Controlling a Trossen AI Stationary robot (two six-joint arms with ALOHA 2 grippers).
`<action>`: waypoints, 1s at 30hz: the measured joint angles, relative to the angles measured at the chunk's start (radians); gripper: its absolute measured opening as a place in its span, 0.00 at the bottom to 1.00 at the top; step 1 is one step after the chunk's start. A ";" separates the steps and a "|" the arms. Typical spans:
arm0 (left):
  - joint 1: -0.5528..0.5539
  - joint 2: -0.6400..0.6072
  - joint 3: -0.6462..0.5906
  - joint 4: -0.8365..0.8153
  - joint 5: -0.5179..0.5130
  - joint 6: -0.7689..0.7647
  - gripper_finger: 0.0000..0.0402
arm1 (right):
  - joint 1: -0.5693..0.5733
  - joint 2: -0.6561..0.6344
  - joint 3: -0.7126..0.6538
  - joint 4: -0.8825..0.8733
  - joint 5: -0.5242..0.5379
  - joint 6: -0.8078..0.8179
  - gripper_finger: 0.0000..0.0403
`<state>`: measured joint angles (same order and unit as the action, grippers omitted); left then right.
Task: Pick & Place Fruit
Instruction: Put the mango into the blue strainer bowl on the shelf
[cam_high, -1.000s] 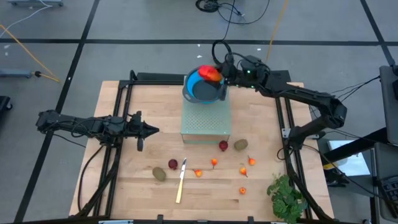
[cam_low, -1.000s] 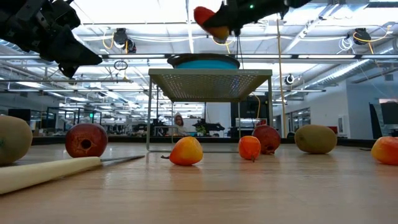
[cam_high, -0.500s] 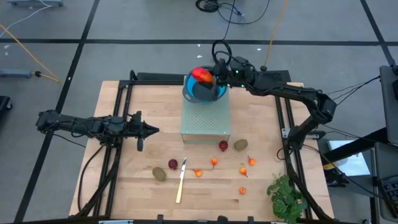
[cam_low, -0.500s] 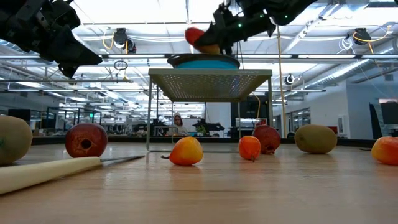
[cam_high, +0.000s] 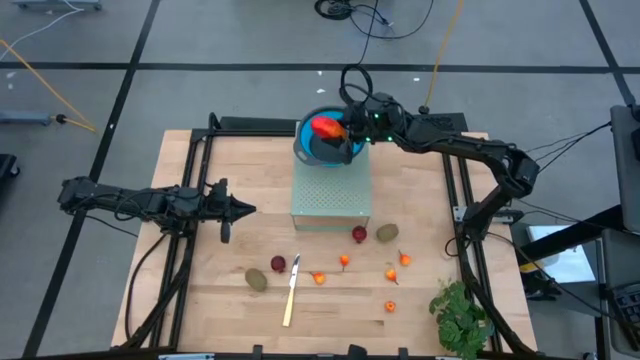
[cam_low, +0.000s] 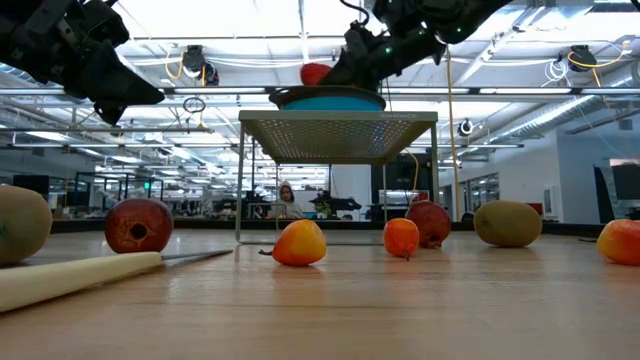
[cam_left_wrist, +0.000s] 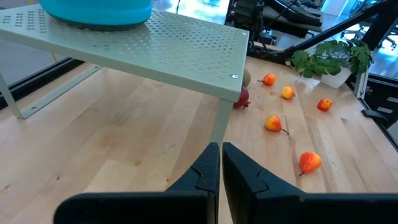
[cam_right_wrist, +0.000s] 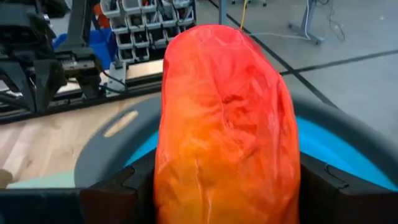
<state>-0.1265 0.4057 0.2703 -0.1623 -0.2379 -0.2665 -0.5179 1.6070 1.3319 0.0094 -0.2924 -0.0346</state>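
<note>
On the near tabletop the loose fruit lies in a band: a kiwi and a dark red ball at about 7 o'clock from the stand, a knife beside them, small orange bits and a second kiwi toward 5 o'clock.

The left tool hangs clenched and empty at 9 o'clock, well apart from all of it.

Farther off, on the perforated stand, sits the blue bowl. The right tool hovers over it, grasping the red-orange oblong fruit across its middle, one finger on each flank. That fruit looks light, smooth, probably a little slippery and slightly yielding, so gripping its wide midsection seems soundest.
</note>
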 joint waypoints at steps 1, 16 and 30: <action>0.000 0.000 0.000 0.000 0.000 0.000 0.04 | 0.000 0.000 0.000 -0.004 0.000 -0.002 0.58; 0.000 0.000 0.000 -0.001 0.000 0.002 0.04 | -0.011 0.000 0.000 -0.046 0.000 -0.003 0.58; 0.000 0.000 0.000 -0.001 0.000 -0.004 0.04 | -0.013 0.000 0.000 -0.049 -0.005 -0.006 0.58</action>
<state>-0.1265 0.4057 0.2703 -0.1631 -0.2379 -0.2709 -0.5308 1.6073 1.3319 -0.0392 -0.2973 -0.0411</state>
